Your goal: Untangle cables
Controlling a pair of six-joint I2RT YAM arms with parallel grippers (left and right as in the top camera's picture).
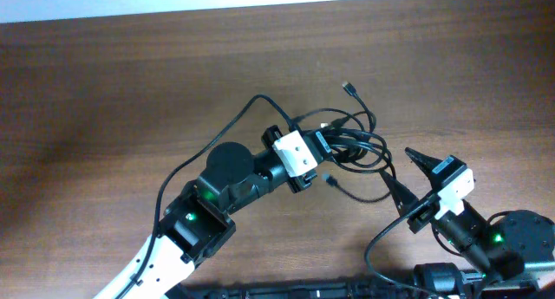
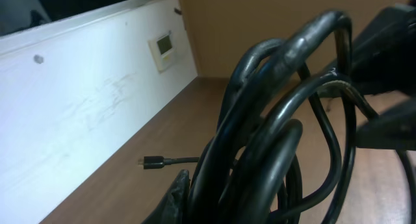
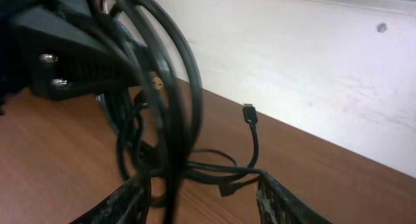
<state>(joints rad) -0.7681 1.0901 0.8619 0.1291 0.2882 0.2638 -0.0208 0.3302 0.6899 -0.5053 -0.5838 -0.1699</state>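
Wooden table (image 1: 130,74), white wall (image 2: 84,100)

Brown wooden table (image 1: 104,91), cables (image 1: 360,147) held above it.
The black tangle sits right of centre, one plug end (image 1: 348,87) sticking out toward the far side.

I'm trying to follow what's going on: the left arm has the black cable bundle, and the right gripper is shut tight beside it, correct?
Not quite. The right gripper is open, its fingers spread wide with cords passing between them, as the right wrist view shows. The left gripper does have the cables.
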